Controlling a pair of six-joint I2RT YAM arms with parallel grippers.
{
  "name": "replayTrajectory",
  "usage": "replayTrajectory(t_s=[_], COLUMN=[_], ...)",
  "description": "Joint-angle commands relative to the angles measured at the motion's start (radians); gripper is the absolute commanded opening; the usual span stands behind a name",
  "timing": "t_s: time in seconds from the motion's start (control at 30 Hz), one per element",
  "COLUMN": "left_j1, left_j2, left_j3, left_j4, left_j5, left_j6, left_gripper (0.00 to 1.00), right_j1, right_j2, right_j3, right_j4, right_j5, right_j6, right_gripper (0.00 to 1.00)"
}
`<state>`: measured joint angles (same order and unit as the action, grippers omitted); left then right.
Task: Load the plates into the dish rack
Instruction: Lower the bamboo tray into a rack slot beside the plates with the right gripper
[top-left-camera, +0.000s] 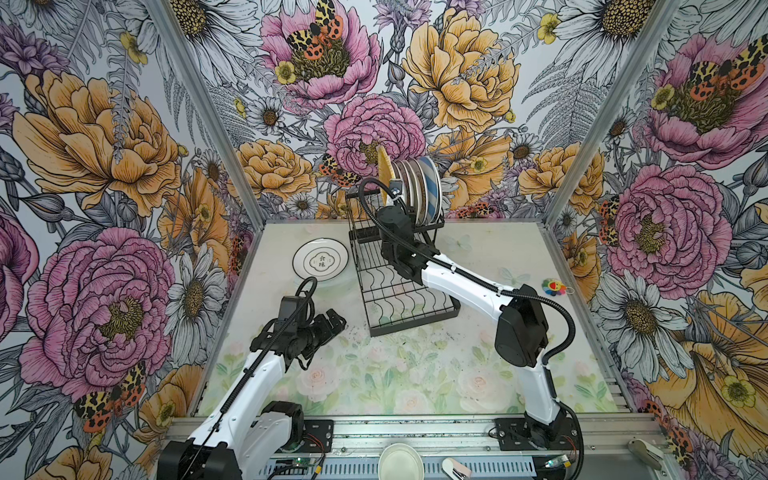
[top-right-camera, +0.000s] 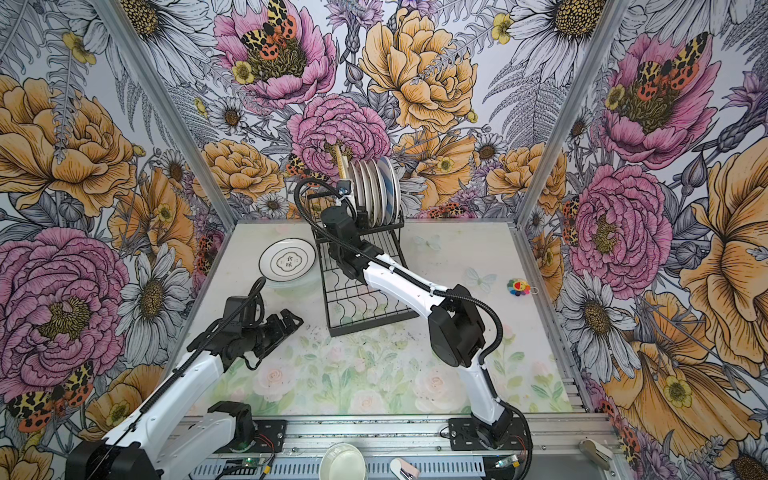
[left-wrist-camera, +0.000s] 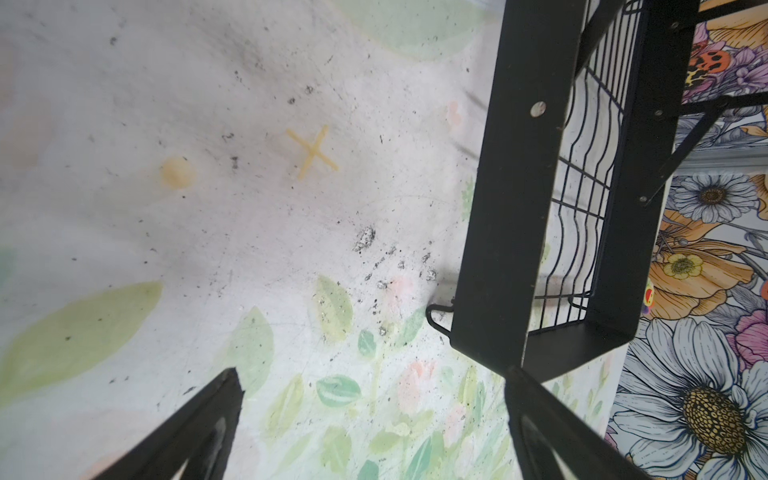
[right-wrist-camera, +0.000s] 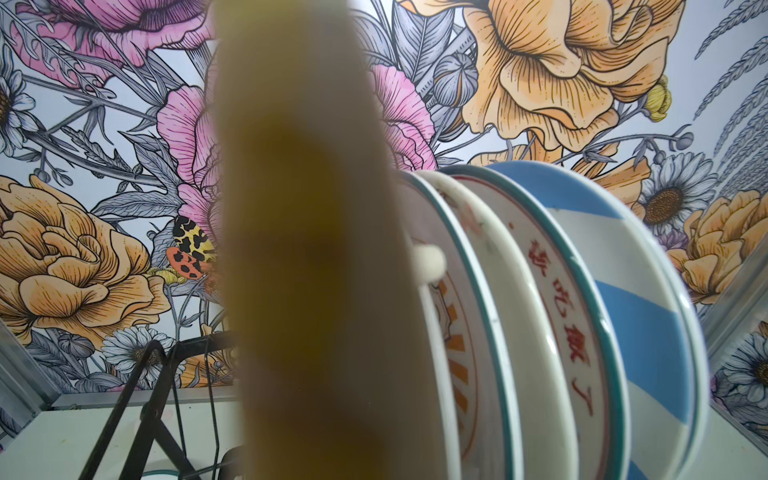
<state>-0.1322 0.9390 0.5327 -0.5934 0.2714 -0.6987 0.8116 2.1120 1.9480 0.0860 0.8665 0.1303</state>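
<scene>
Pinching the yellow tray (top-left-camera: 384, 166) on edge, the right gripper (top-left-camera: 394, 194) holds it at the upper tier of the dish rack (top-left-camera: 415, 326), just beside the standing plates (top-left-camera: 420, 192). Let go off-slot, it could topple onto them; the left gripper (top-left-camera: 336, 320) hangs spread.

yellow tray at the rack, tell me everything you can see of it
The yellow tray stands on edge, nearly upright, over the raised upper tier of the dish rack, at the left end of the row of plates standing there. It looks thin and flat, mustard-tan, and rises higher than the plates. The right gripper is shut on its lower part. The right wrist view shows it edge-on and blurred. Whether it touches the nearest plate or sits in a slot cannot be told.
</scene>
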Motion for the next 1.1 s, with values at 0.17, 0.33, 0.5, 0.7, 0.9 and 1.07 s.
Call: replayTrajectory(t_s=[0.17, 0.33, 0.5, 0.7, 0.9, 1.07], left_j1=[0.009, 0.01, 0.008, 0.009, 0.008, 0.007], left_j2=[0.001, 0.0, 0.002, 0.007, 0.012, 0.014], left_j3=[-0.011, -0.011, -0.013, -0.014, -0.014, -0.014], left_j4=[0.024, 0.024, 0.027, 0.029, 0.03, 0.03], left_j5=[0.018, 0.018, 0.015, 0.018, 0.02, 0.02], left_j6=[0.024, 0.024, 0.022, 0.022, 0.022, 0.022], left_gripper=[0.99, 0.99, 0.99, 0.99, 0.99, 0.99], right_j1=[-0.007, -0.009, -0.009, -0.012, -0.013, -0.014], right_j2=[0.016, -0.009, -0.017, 0.006, 0.034, 0.06], right_j3=[0.097, 0.097, 0.103, 0.122, 0.134, 0.147], right_j4=[0.034, 0.038, 0.024, 0.009, -0.003, -0.024], right_j5=[-0.007, -0.029, -0.04, -0.025, -0.001, -0.007], right_j6=[0.029, 0.019, 0.027, 0.028, 0.028, 0.046], right_gripper=[0.0, 0.0, 0.0, 0.0, 0.0, 0.0])
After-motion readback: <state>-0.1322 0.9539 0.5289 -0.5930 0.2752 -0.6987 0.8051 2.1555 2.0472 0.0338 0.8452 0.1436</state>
